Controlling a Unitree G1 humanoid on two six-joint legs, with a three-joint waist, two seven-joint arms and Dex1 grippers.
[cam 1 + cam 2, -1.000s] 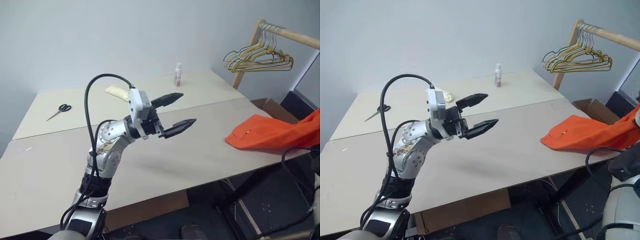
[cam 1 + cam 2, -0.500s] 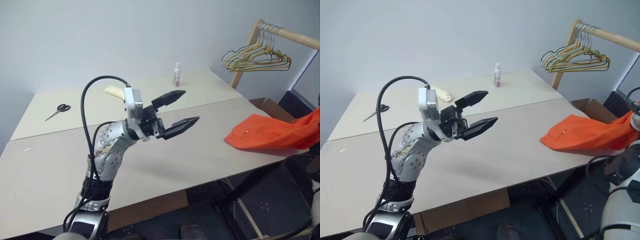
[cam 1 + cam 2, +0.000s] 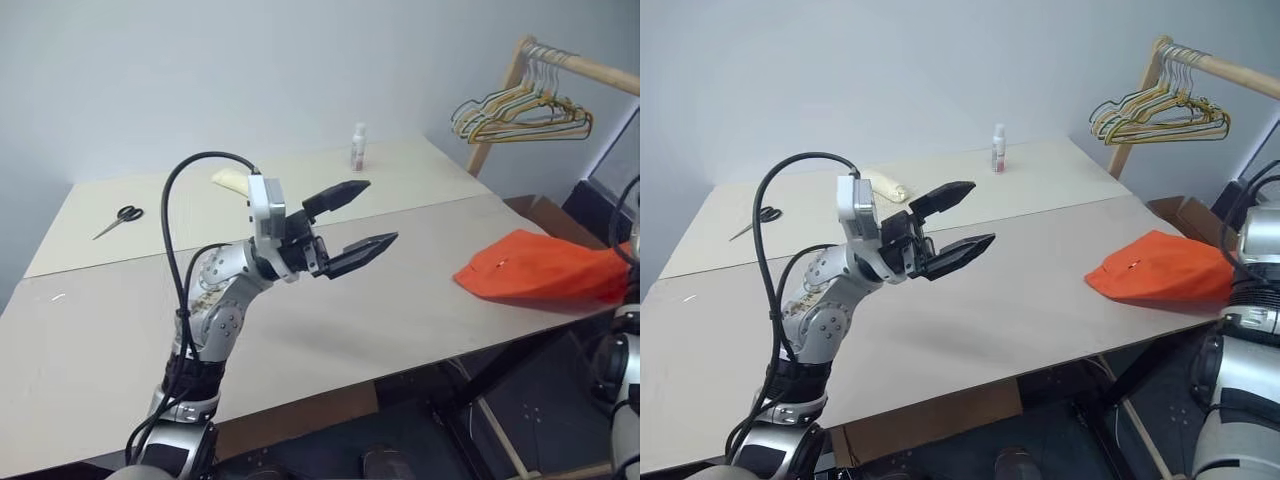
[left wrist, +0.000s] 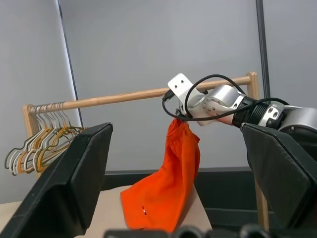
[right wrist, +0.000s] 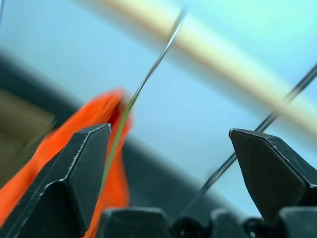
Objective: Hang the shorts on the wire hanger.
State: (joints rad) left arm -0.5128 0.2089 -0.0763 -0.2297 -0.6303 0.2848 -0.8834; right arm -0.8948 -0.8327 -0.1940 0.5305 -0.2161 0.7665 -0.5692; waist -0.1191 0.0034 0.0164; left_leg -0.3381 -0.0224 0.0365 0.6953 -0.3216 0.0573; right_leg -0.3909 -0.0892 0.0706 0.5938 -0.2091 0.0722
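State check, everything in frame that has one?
left pincer: open, empty, held above the table.
right pincer: open, fingers wide apart.
shorts: hanging at the table's right edge, apparently on a hanger.
bunch of wire hangers: hanging on the wooden rail.
scissors: lying flat, blades look closed.
small bottle: upright.

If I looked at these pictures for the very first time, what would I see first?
Probably the bright orange shorts, hanging at the right-hand edge of the table. Next, the left gripper, held up over the middle of the table with its two black fingers spread open. Behind the shorts, a bunch of wire hangers hangs from a wooden rail.
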